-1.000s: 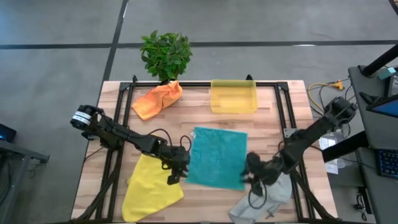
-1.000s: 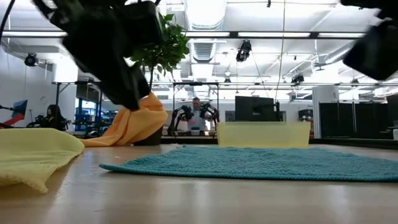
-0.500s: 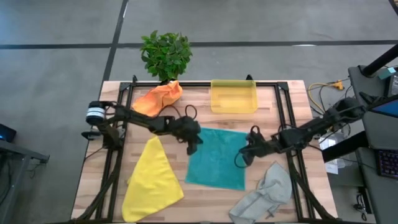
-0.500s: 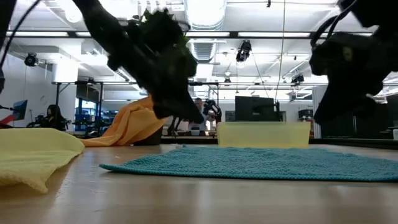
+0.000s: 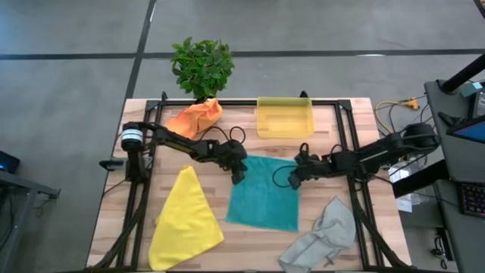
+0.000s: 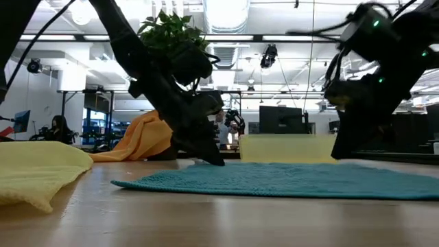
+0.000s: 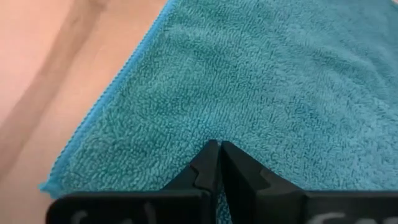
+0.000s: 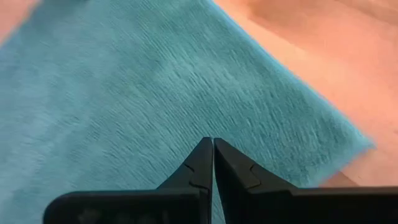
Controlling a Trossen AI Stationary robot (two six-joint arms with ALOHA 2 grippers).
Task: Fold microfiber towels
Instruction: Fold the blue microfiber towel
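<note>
four towels are counted on the table (image 5: 250,231): one teal towel (image 5: 265,189) spread flat in the middle, one yellow towel (image 5: 186,220), one orange towel (image 5: 193,120), one grey towel (image 5: 322,239). the left gripper (image 5: 239,176) and the right gripper (image 5: 294,179) are seen shut with their tips on the teal towel, in from its two far corners. one yellow bin (image 5: 285,118) and one plant (image 5: 201,67) are placed at the far edge.
</note>
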